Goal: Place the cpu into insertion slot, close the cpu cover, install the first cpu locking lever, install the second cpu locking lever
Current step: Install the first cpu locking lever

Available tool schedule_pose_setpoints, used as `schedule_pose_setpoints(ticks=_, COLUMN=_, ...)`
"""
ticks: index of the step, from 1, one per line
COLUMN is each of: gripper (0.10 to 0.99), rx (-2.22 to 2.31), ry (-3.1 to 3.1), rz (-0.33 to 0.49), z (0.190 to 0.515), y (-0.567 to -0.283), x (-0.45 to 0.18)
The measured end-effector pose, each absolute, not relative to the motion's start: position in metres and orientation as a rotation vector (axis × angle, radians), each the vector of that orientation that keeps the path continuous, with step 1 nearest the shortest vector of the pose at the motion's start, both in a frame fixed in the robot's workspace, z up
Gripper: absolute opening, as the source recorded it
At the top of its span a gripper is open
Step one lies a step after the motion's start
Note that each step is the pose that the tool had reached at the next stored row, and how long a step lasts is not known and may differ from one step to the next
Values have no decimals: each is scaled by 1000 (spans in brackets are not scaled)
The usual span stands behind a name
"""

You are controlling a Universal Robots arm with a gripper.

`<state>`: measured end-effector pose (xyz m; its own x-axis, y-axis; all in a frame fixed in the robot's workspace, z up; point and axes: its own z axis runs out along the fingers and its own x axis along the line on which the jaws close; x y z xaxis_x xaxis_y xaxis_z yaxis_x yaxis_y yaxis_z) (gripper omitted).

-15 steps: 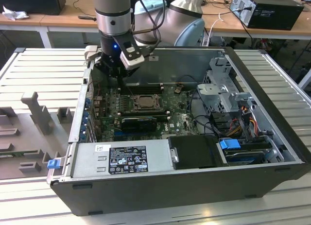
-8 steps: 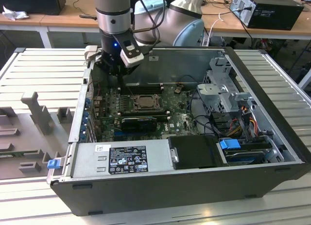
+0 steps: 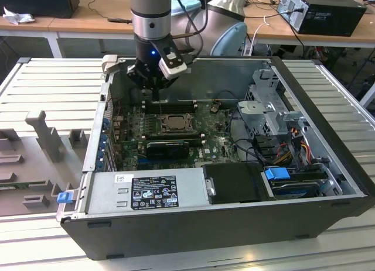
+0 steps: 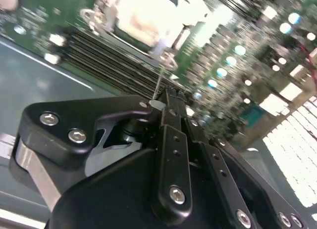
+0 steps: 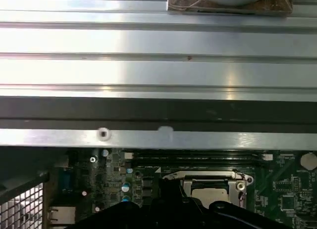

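Fingers (image 4: 170,98) closed beside thin lever (image 4: 161,75), cpu (image 5: 210,193) framed by cpu cover (image 5: 208,175), power-supply label (image 3: 153,192) unreadable

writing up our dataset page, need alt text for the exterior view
A robot arm's gripper hangs inside an open computer case, over the motherboard by the insertion slot. The cpu cover seems to lie closed there; a power supply sits along the case's near wall.

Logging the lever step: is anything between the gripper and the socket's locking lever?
Nothing visible does. Second wrist view: the gripper sits right at the thin wire lever. First wrist view: the cpu lies framed by the cpu cover.
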<state>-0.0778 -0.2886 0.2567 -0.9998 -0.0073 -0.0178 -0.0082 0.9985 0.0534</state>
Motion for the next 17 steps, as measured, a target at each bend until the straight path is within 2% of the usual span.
schedule_pose_setpoints(ticks=3, gripper=106, rx=-14, ry=3123, rz=87, z=255, y=-289, x=-65)
schedule_pose_setpoints(ticks=7, gripper=106, rx=-13, ry=3121, rz=142, z=255, y=-291, x=-65)
schedule_pose_setpoints(ticks=17, gripper=106, rx=-36, ry=3122, rz=143, z=231, y=-290, x=-37)
